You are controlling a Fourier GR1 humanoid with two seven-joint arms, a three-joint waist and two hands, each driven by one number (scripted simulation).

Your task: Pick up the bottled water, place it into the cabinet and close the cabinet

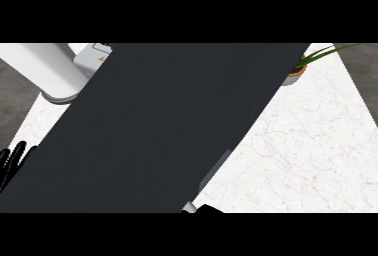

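A wide dark cabinet door [162, 130] fills most of the head view, slanting from the upper right to the lower left. A slim grey handle [215, 169] runs along its right edge. No bottled water shows anywhere; the door hides whatever lies behind it. My left hand [13, 159] rests at the left edge with its black fingers straight and pointing up, beside the door's lower left side. Only a small black part of my right hand [210, 209] peeks out at the bottom edge, just under the door's lower corner.
The white marble counter [303, 150] shows to the right of the door. A potted plant [298, 69] stands at the far right corner. A white cylindrical body [46, 67] with a pale box beside it sits at the upper left, and dark floor lies beyond both counter sides.
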